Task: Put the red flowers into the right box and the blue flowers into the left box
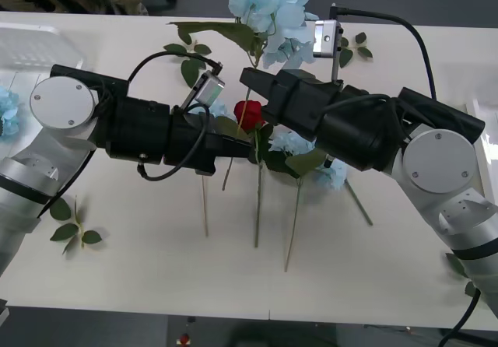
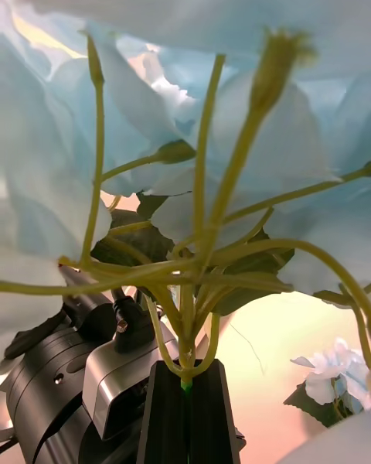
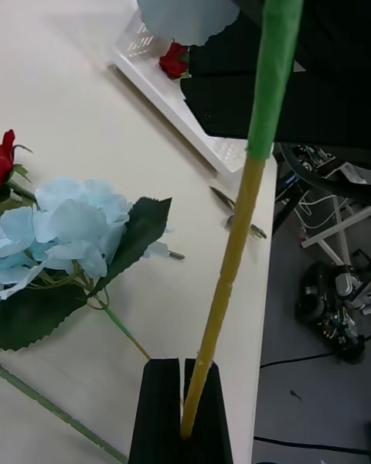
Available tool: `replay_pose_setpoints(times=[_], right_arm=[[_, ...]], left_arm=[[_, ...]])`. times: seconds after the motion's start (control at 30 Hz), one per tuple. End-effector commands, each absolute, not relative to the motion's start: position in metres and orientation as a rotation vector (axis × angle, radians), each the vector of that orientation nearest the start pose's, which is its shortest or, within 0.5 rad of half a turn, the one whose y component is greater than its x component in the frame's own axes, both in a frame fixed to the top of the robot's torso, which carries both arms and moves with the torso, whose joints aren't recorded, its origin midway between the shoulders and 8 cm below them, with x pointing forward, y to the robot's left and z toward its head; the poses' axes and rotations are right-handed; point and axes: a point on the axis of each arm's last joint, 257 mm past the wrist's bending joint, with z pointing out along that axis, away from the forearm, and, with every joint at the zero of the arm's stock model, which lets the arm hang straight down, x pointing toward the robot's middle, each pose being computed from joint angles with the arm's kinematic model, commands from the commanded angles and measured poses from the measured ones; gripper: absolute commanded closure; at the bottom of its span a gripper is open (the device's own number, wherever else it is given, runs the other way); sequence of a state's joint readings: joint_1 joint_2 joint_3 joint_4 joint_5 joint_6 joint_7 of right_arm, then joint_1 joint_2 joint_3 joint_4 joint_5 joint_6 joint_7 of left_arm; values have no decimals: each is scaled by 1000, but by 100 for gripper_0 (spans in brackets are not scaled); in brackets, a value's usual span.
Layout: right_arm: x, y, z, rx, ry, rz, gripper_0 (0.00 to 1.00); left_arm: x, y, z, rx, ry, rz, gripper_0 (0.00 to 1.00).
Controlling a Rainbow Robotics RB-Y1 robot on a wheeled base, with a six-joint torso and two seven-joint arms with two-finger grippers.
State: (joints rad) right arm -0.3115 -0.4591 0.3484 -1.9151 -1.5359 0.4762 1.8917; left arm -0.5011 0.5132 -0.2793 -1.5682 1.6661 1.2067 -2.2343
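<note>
Scene: two robot arms cross over the middle of a pale bench strewn with artificial flowers, each claw clamped on a stem.

Right claw: black fingers pressed together on the base of a blue flower, right where its thin yellow-green stalks fan out; in the front view that pale head stands lifted above the arms.

Left claw: black fingers closed on a long stem, yellowish low down and wrapped green higher up; which bloom tops it cannot be told from its wrist view.

Red flowers: one rose shows between the two arms at mid-bench; another already lies in the right box, the shallow white tray at the bench edge. Two counted.

Blue flowers: the one held aloft, three lying on the bench under the arms, and one at the far left edge. Five counted in the front view; more may be hidden under the arms.

Left box: slotted white basket at the far-left corner, well apart from both claws.

Handling: likely feather-light; fabric petals soft and easily crushed; stems thin, stiff enough to lift by but liable to swing or slip.

Where to grip: on the bare stem just below the head, never on the petals.

Loose sprigs: leaf sprigs lie near the left arm.
</note>
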Motion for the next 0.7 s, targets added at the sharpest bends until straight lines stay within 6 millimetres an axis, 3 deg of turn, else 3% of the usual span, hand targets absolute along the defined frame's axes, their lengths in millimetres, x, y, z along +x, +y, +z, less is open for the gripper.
replay_pose_setpoints(times=[0.03,0.17,0.2,0.27,0.3,0.33,0.47,0.7], right_arm=[[459,18,-25,-427,1481,1179,100],[458,19,-25,-430,1479,1180,100],[459,18,-25,-431,1477,1176,90],[459,18,-25,-433,1476,1174,39],[459,18,-25,-436,1476,1170,24],[459,17,-25,-439,1474,1164,17],[458,19,-23,-454,1464,1160,8],[457,19,-22,-461,1457,1161,5]], left_arm=[[422,-3,-146,1138,1756,-1137,100],[422,-2,-147,1140,1757,-1134,100],[423,-2,-147,1137,1758,-1133,100],[422,-1,-147,1140,1761,-1133,100],[423,0,-147,1137,1759,-1132,100],[423,0,-146,1138,1760,-1134,100],[423,0,-146,1136,1758,-1135,100],[423,1,-146,1135,1760,-1134,100]])
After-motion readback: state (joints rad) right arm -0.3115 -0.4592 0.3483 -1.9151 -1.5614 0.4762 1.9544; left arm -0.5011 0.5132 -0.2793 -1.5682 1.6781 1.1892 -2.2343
